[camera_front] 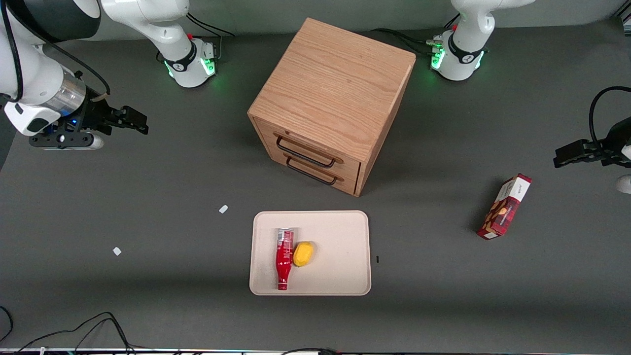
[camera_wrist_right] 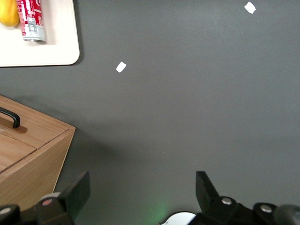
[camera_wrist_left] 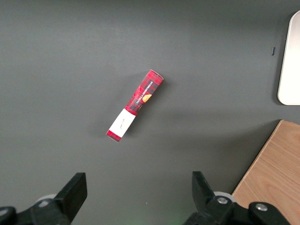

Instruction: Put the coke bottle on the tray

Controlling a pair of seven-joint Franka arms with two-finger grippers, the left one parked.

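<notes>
The coke bottle [camera_front: 283, 258] lies flat on the cream-beige tray [camera_front: 340, 231], cap toward the front camera, silvery base toward the cabinet. A yellow fruit [camera_front: 303, 254] touches its side. In the right wrist view only the bottle's base end [camera_wrist_right: 30, 18] and a corner of the tray [camera_wrist_right: 56, 42] show. My right gripper [camera_front: 133, 121] is open and empty, high over bare table at the working arm's end, well away from the tray. In its wrist view the gripper [camera_wrist_right: 143, 190] has both fingers wide apart with nothing between them.
A wooden drawer cabinet [camera_front: 333, 98] with two black handles stands farther from the front camera than the tray. A red snack box [camera_front: 504, 206] lies toward the parked arm's end. Two white paper scraps [camera_front: 223, 209] [camera_front: 117, 251] lie on the dark mat. Cables run along the front edge.
</notes>
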